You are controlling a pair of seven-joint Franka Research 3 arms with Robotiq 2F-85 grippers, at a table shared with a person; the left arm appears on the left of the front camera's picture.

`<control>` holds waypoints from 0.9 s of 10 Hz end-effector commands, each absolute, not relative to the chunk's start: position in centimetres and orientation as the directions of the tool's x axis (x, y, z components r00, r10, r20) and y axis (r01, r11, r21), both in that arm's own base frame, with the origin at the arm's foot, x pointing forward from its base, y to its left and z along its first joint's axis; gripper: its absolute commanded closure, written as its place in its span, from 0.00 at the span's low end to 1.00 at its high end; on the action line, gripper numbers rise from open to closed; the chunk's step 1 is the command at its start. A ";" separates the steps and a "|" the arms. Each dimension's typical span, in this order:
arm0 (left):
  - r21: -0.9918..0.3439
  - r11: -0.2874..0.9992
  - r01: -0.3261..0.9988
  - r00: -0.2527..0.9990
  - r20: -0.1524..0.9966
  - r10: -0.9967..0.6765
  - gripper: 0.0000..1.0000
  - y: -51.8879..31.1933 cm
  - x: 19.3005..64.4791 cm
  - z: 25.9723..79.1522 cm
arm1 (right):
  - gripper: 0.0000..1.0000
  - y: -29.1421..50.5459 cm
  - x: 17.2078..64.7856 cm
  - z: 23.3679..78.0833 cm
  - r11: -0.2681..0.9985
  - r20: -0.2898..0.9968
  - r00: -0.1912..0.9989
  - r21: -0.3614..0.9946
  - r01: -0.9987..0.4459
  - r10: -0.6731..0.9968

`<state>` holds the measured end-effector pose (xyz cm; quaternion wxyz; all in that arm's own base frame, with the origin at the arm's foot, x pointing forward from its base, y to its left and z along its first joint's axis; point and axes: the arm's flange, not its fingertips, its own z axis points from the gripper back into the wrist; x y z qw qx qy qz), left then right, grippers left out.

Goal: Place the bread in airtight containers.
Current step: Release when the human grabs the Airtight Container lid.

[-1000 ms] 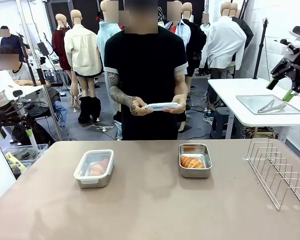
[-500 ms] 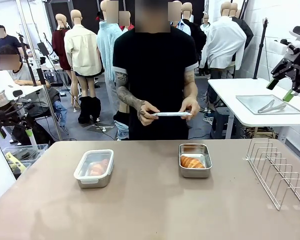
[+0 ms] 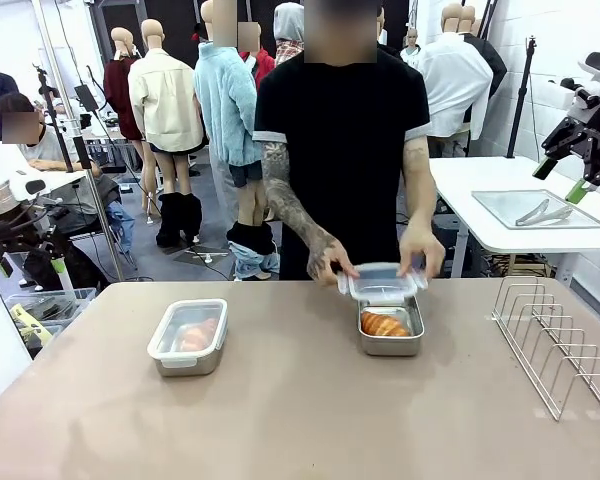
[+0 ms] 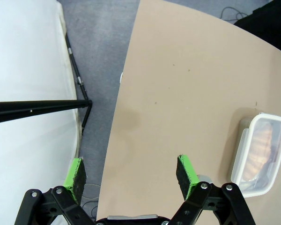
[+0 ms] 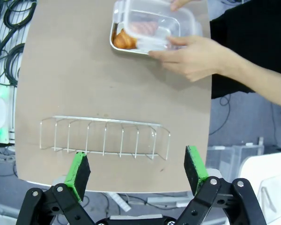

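Far left, off the tabletop (image 3: 280,420) edge: left pincer (image 4: 131,176) spread wide, green pads bare, hovering by the left edge. Left of centre: steel tin (image 3: 188,337) already lidded, croissant (image 3: 198,334) dim through the clear cover; seemingly sealed and done. Centre right: second steel tin (image 3: 390,321) with its croissant (image 3: 384,324) inside, not yet closed. Above it: clear lid (image 3: 382,283) held low over the far rim between a person's two hands (image 3: 330,262), about to be pressed down. Further right: empty wire rack (image 3: 558,345) standing well apart from both tins. Far right, raised clear of the tabletop: right pincer (image 5: 136,171) likewise spread, pinching nothing, looking down on rack and open tin. Both pastries boxed; by appearances, only the seating and snapping of the last lid left.
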<state>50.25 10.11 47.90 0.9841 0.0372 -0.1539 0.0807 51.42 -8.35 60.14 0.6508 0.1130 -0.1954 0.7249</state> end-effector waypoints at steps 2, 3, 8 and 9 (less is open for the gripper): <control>0.057 0.983 -0.175 0.939 0.310 0.150 0.00 10.1 50.1 47.9 | 0.00 -8.3 51.4 60.1 -0.080 0.411 -0.129 -0.135 -0.988 0.903; 0.057 0.983 -0.175 0.939 0.310 0.150 0.00 10.1 50.1 47.9 | 0.00 -8.3 51.4 60.1 -0.080 0.411 -0.129 -0.135 -0.988 0.903; 0.057 0.983 -0.175 0.939 0.310 0.150 0.00 10.1 50.1 47.9 | 0.00 -8.3 51.4 60.1 -0.080 0.411 -0.129 -0.135 -0.988 0.903; 0.057 0.983 -0.175 0.939 0.310 0.150 0.00 10.1 50.1 47.9 | 0.00 -8.3 51.4 60.1 -0.080 0.411 -0.129 -0.135 -0.988 0.903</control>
